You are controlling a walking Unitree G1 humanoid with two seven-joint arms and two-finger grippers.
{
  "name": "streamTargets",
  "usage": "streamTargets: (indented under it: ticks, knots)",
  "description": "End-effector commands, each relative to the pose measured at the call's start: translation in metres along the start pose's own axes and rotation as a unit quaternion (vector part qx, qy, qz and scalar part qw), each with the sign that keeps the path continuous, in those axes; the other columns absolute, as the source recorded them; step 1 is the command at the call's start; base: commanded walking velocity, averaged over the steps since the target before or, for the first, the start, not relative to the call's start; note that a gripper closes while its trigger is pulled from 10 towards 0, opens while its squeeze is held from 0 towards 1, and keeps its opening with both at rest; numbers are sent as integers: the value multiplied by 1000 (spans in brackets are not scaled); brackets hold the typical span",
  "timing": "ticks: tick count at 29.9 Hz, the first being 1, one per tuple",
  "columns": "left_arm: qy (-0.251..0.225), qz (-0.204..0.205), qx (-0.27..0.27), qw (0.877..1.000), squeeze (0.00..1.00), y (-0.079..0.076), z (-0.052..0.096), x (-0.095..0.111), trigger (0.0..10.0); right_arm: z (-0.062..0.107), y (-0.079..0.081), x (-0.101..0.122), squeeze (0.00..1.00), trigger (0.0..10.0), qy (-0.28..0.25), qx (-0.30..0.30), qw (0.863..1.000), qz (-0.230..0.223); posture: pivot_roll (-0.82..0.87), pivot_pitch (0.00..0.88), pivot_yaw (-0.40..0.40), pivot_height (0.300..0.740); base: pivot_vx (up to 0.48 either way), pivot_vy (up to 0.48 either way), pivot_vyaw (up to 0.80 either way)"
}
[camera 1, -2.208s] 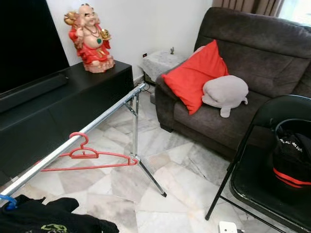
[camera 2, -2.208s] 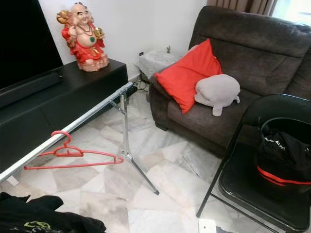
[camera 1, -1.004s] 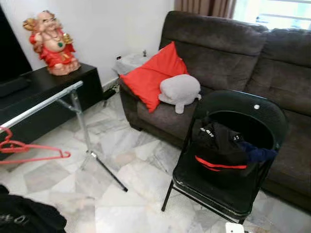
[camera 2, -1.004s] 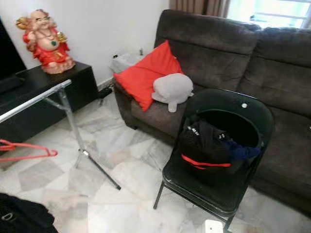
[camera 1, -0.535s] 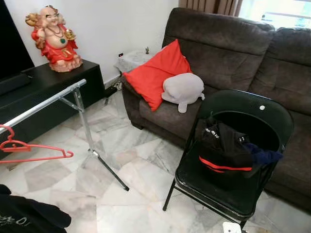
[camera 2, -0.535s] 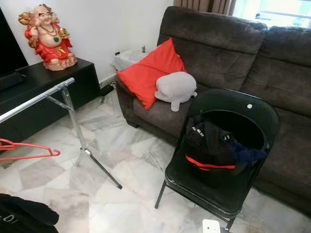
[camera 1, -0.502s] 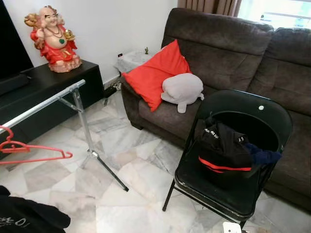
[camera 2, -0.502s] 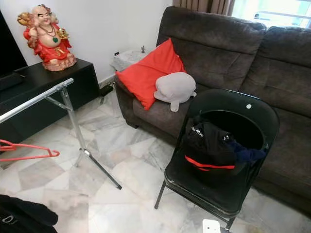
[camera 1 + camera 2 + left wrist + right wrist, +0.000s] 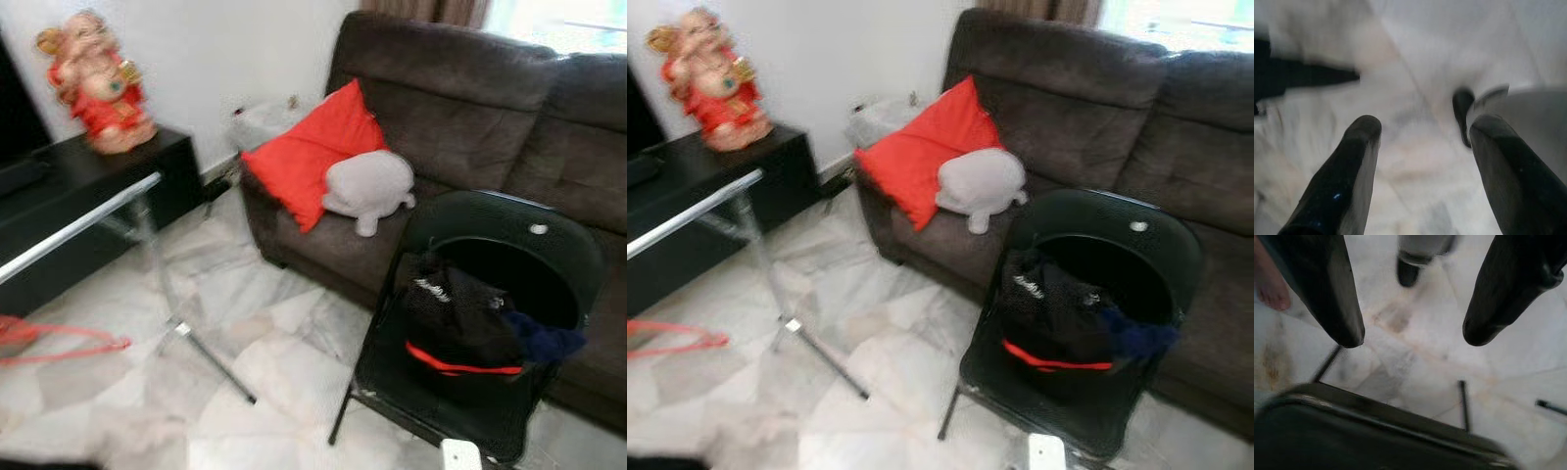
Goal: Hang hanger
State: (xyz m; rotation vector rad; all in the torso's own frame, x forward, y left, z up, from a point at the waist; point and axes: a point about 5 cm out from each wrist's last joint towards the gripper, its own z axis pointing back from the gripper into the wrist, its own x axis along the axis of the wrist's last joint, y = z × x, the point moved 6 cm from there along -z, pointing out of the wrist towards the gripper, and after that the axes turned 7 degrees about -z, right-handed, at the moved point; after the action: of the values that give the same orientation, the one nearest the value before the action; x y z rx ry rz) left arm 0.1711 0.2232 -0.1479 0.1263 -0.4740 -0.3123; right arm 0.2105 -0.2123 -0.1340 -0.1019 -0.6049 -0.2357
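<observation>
My left claw [image 9: 1422,129] hangs over the marble floor [image 9: 1415,54], its two fingers wide apart with nothing between them. Beyond its tips I see a dark cloth [image 9: 1298,78] hanging above the floor and a black foot [image 9: 1463,115] with a grey leg.

My right claw [image 9: 1413,335] also hangs low with the fingers apart and empty. Under it is the rim of the black chair [image 9: 1376,431], and past its tips lies the floor with a bare foot [image 9: 1271,286] of a person at one side.

The red hanger [image 9: 59,338] is far ahead of both claws, to my left. It is blurred, and it hangs below the silver rail [image 9: 83,220] of the rack. I cannot tell if its hook is on the rail.

On the chair seat lies a black bag [image 9: 460,328] with a red stripe. Behind are the brown sofa [image 9: 460,117] with a red cushion [image 9: 309,152], and a red figure [image 9: 93,83] on the black cabinet [image 9: 93,181].
</observation>
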Motion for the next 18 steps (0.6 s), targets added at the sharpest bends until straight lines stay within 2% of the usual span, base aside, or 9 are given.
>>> streamTargets:
  ticks: [1,9,18]
  knots:
    - [14,-2,0,1000,0,2,2,-12,10000,-1,5,11,0,10000,-16,2,1000,-1,38,0,38,740,0,0,0]
    - [13,-2,0,1000,0,2,2,-10,10000,-1,2,18,0,10000,-34,-9,999,3,34,0,35,740,0,0,0]
    - [16,-6,-3,1000,0,1,2,-11,10000,2,-5,31,0,10000,-91,-44,995,13,25,0,33,740,0,0,0]
